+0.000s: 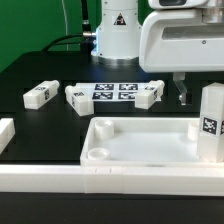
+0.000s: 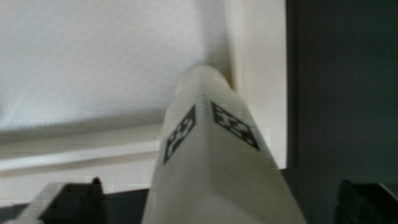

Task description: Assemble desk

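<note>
The desk top, a white tray with a raised rim and round corner sockets, lies at the front of the table. One square white leg with a tag stands upright at the tray's corner on the exterior view's right. My gripper hangs at that leg's upper end. In the wrist view the leg runs between my dark fingers, with a gap on each side. My gripper is open around it. The tray's floor shows beyond the leg.
Three loose legs lie at the back: one on the exterior view's left, two at the ends of the marker board. White border rails run along the front and left.
</note>
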`<state>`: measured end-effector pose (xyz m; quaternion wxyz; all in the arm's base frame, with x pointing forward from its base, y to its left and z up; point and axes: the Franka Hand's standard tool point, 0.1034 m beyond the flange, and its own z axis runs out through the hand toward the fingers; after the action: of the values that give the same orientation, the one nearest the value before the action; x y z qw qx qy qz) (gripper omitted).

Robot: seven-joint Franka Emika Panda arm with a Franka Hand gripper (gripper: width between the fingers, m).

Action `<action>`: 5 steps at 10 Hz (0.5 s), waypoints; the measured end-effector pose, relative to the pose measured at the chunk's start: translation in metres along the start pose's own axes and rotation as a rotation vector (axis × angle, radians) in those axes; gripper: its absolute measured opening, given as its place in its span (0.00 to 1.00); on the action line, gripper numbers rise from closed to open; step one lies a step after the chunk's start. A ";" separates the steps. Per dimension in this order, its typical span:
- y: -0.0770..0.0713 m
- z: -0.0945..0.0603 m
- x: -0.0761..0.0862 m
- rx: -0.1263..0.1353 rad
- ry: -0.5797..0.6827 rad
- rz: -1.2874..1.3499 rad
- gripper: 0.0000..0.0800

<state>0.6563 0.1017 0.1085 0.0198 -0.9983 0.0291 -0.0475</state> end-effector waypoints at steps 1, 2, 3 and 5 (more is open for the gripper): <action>-0.001 0.000 0.000 0.001 0.000 -0.116 0.81; -0.001 0.000 0.000 0.001 -0.001 -0.212 0.81; -0.002 0.001 -0.001 0.002 -0.001 -0.293 0.81; -0.003 0.000 -0.001 -0.003 0.000 -0.438 0.81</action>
<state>0.6558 0.1045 0.1082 0.0078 -0.9807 -0.1885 -0.0504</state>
